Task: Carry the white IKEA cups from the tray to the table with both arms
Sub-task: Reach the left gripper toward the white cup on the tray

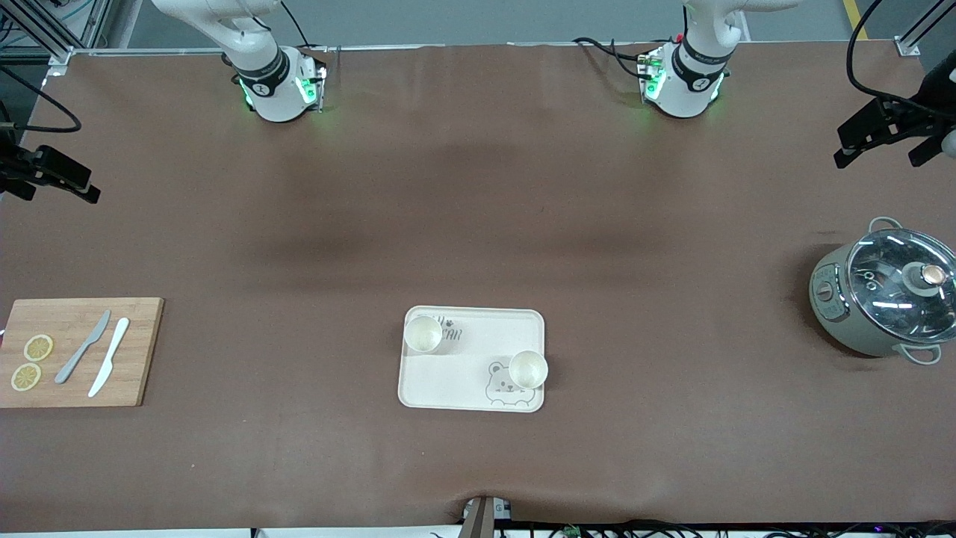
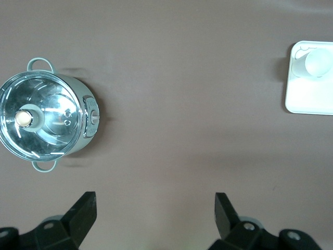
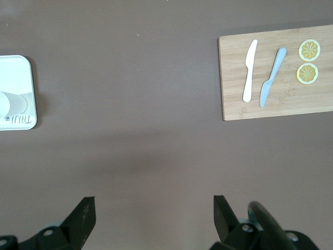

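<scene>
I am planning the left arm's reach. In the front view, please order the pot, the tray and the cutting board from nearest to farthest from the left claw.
1. Lidded pot, at the left arm's end, closest to the left claw.
2. Bear tray, mid-table.
3. Cutting board, at the right arm's end.

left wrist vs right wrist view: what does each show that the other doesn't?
Left wrist only: the grey-green lidded pot with a glass lid, and the open left gripper over bare table.

Right wrist only: the wooden cutting board with a white knife, a grey knife and two lemon slices; the open right gripper.

Both: the brown table, an edge of the cream bear-print tray and one white cup on it.
</scene>
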Motion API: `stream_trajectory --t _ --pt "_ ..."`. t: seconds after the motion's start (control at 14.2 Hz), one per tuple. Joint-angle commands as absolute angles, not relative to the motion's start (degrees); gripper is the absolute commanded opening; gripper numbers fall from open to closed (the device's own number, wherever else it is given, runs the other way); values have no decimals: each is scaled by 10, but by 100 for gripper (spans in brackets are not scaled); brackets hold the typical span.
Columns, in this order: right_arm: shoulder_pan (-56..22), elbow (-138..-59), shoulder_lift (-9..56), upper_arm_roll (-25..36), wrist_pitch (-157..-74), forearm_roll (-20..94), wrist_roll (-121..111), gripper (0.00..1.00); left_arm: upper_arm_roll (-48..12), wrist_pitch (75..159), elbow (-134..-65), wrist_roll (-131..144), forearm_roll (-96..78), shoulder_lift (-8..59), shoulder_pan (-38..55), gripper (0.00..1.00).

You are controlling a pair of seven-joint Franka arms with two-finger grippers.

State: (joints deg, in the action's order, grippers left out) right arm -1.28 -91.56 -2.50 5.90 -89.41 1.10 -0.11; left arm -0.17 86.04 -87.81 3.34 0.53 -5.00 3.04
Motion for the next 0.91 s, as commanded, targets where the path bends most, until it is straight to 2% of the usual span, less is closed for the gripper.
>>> stream_trajectory --t 0.0,0.63,0.84 --pt "-3 -917 -25 52 -894 15 9 100 -3 859 -867 19 4 -42 28 100" --pt "-2 -915 -22 52 -896 15 10 100 -22 860 -866 17 -4 -30 41 100" --pt "-2 -915 -22 52 -896 15 10 100 -47 873 -864 30 -10 12 49 100"
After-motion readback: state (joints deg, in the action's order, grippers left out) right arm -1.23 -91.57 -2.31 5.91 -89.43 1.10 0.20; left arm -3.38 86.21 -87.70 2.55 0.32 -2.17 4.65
